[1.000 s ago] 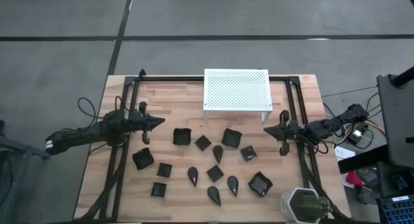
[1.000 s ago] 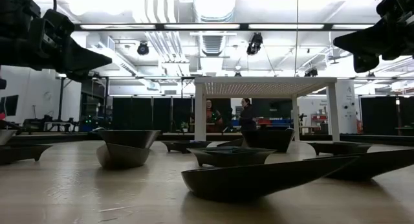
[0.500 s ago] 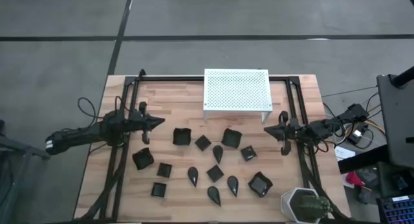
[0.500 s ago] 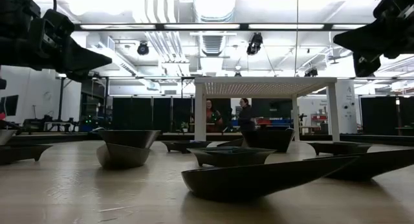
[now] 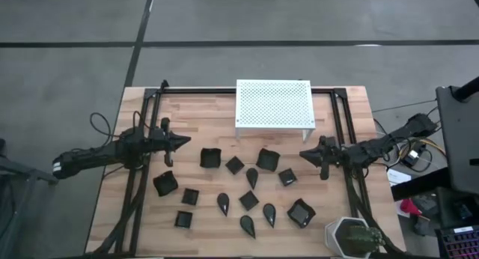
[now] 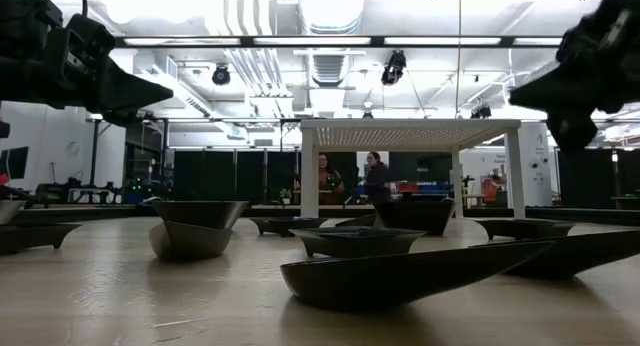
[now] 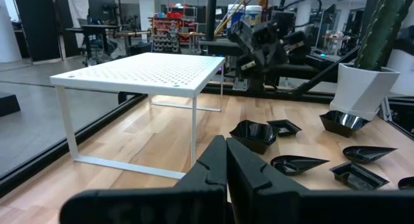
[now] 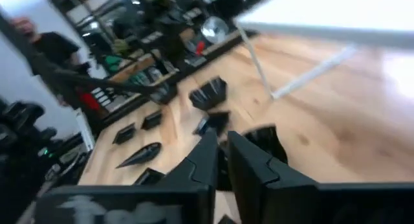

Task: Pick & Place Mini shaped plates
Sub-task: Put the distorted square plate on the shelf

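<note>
on the wood-plank table point(image 5: 217, 109), glossy black plates point(image 5: 247, 200); left gripper point(image 5: 185, 141) closed, empty; right gripper point(image 5: 303, 153) slightly parted, empty.

No readable text, label, brand, number or sign anywhere on table, plates, stand, arms or room behind.

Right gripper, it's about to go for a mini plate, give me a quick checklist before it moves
1. right gripper empty: ok.
2. Its fingers parted enough for a rim: cannot tell, the gap looks narrow.
3. mini shaped plates lying apart on the table: ok.
4. Top of the white stand bare: ok.
5. left gripper shut, away from the plates: ok.
6. potted plant at the table's corner, outside the path: ok.
</note>
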Robot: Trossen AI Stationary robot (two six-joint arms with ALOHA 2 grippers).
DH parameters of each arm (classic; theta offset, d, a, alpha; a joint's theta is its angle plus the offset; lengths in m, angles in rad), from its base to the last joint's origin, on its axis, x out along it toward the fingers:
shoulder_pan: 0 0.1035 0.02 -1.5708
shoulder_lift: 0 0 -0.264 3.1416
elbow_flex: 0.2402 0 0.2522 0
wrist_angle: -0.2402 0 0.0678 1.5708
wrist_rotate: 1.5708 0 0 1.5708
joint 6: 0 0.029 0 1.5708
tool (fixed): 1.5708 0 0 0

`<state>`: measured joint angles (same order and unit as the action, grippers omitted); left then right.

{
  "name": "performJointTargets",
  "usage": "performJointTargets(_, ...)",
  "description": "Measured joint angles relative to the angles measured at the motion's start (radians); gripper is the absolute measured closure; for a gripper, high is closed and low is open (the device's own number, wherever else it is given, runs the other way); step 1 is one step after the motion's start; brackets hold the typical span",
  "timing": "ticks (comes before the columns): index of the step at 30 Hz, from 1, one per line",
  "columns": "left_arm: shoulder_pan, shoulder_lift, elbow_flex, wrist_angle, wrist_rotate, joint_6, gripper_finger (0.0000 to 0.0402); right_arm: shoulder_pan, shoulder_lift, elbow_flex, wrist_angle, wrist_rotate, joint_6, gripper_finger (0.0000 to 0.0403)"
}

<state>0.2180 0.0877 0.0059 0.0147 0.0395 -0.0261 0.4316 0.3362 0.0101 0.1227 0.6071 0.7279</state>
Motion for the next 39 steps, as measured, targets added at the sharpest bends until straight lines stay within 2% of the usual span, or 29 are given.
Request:
performJointTargets(2,0.0,0.0,0.0,0.0,0.0,0.0,0.0401,-0.003,0.064,0.0,-0.023,0.015,0.204,0.0337)
performJointTargets(5,0.0,0.0,0.0,0.0,0.0,0.0,0.0401,-0.008,0.154,0.0,-0.027,0.017,0.363,0.0308)
performJointTargets(9,0.0,0.0,0.0,0.001,0.0,0.0,0.0401,-0.009,0.259,0.006,0.047,-0.004,0.384,0.0274)
performJointTargets(13,0.0,0.0,0.0,0.002,0.0,0.0,0.0401,-0.006,0.383,0.097,0.14,-0.063,0.187,0.0257)
performJointTargets(19,0.0,0.0,0.0,0.006,0.001,0.0,0.0401,-0.006,0.596,0.304,0.144,-0.212,-0.489,0.0259)
performJointTargets(21,0.0,0.0,0.0,0.006,0.001,0.0,0.0401,-0.006,0.675,0.364,0.135,-0.264,-0.632,0.0265)
performJointTargets(24,0.0,0.0,0.0,0.006,0.001,0.0,0.0401,-0.006,0.8,0.458,0.102,-0.279,-0.817,0.0274)
performJointTargets(28,0.0,0.0,0.0,0.007,0.001,0.0,0.0401,-0.006,0.949,0.611,-0.124,-0.238,-0.882,0.0284)
performJointTargets(32,0.0,0.0,0.0,0.007,0.001,0.0,0.0401,-0.006,1.069,0.764,-0.387,-0.16,-0.857,0.0296)
performJointTargets(34,0.0,0.0,0.0,0.008,0.001,0.0,0.0401,-0.007,1.12,0.828,-0.5,-0.155,-0.862,0.0301)
performJointTargets(39,0.0,0.0,0.0,0.008,0.001,0.0,0.0401,-0.009,1.233,0.936,-0.696,-0.133,-0.9,0.0314)
